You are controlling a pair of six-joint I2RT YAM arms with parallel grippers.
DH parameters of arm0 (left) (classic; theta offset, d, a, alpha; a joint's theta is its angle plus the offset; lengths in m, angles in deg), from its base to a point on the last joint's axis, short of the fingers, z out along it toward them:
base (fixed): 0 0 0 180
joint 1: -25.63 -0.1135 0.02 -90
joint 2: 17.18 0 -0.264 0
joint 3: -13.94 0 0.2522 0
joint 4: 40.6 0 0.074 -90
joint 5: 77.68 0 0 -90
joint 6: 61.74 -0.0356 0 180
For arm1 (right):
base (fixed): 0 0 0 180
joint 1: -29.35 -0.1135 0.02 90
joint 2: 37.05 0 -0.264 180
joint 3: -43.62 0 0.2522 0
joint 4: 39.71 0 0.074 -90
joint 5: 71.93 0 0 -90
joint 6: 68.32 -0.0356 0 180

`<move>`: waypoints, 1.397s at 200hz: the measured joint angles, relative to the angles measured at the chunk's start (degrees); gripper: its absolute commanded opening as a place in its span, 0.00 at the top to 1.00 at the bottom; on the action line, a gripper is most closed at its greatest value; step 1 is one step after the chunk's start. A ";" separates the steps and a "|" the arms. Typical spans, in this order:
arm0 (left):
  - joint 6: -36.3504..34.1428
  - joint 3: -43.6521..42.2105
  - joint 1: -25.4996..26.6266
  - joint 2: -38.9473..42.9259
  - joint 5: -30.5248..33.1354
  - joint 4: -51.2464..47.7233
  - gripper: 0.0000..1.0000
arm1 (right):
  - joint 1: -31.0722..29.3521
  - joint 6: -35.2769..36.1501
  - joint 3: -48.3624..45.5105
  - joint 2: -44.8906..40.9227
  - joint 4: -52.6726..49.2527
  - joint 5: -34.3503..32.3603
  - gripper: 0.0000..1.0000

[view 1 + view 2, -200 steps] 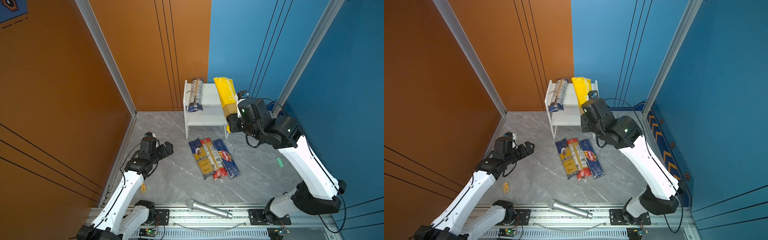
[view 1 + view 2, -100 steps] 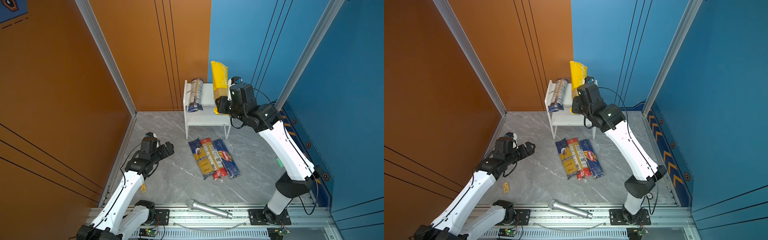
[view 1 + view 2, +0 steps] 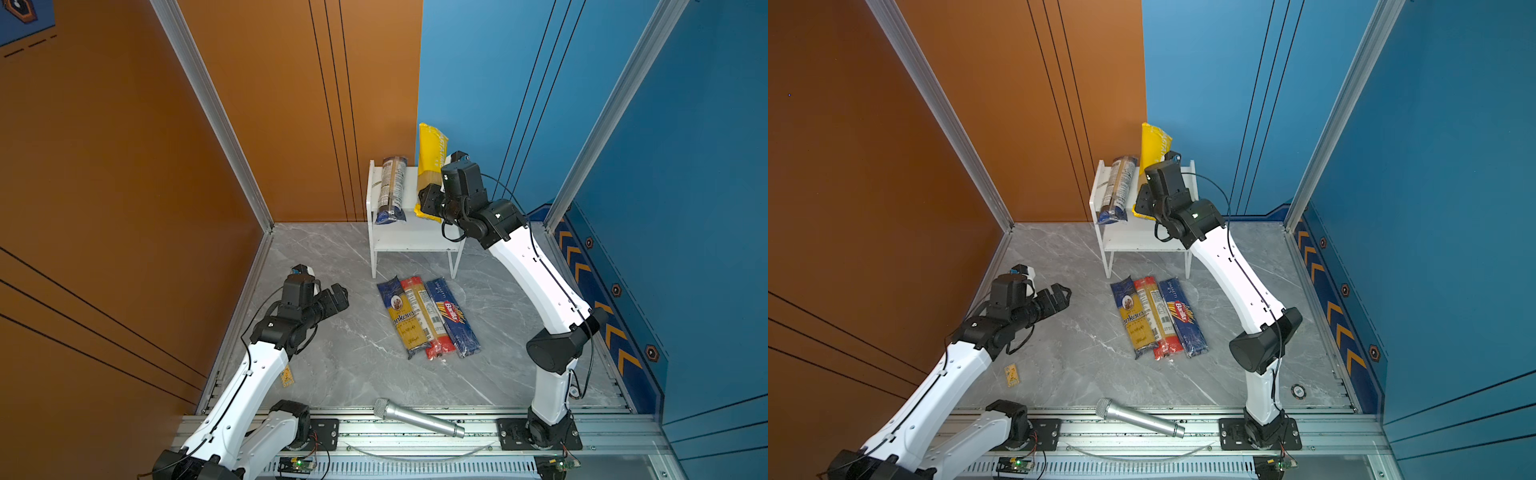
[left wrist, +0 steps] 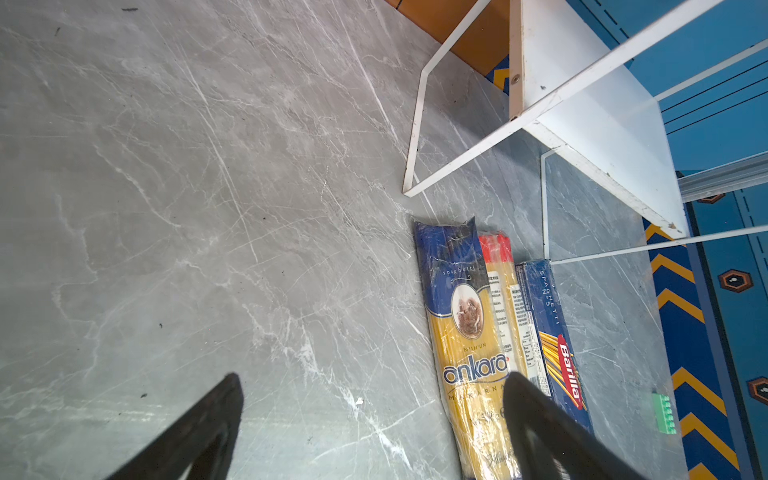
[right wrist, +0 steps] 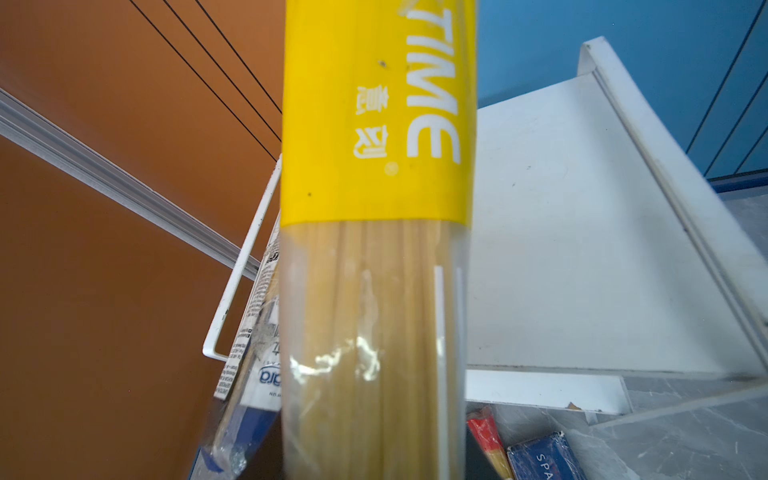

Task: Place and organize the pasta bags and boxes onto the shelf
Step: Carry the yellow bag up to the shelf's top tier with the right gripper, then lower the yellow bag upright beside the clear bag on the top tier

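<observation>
The right fingers (image 3: 429, 198) were closed on the lower part of the yellow spaghetti pack (image 3: 432, 153), which stood steeply on end over the top board of the shelf (image 3: 415, 243). Its lower end was near the front edge of that board, and its upper end rose past the back of the shelf against the blue wall. Whether the pack touched the board could not be told. Just beside it on the same board lay the clear spaghetti pack (image 3: 390, 189), running front to back with its dark-blue end hanging over the shelf's front edge. The left fingers (image 4: 536, 419) were spread wide and held nothing; in both top views they hung over the grey worktop (image 3: 357, 357), well apart from the shelf, off its front left corner. On the worktop just in front of the shelf lay three more packs, side by side and touching: the Ankara pack (image 3: 401, 320), the red-ended pack (image 3: 424, 316) and the Barilla box (image 3: 451, 316), their far ends near the shelf's front legs. A silver microphone (image 3: 415, 417) lay on the metal rail, farthest from the shelf.
</observation>
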 measured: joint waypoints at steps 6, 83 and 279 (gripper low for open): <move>0.00 0.00 0.00 0.00 -0.02 -0.02 0.02 | 0.00 0.00 0.26 0.20 0.09 0.02 1.00; 0.00 0.00 0.00 0.00 0.00 0.00 0.02 | 0.81 -1.49 0.74 2.14 1.73 0.52 1.00; 0.00 0.00 0.00 0.00 0.22 0.83 0.02 | 1.79 -1.49 0.74 4.79 1.53 3.17 0.91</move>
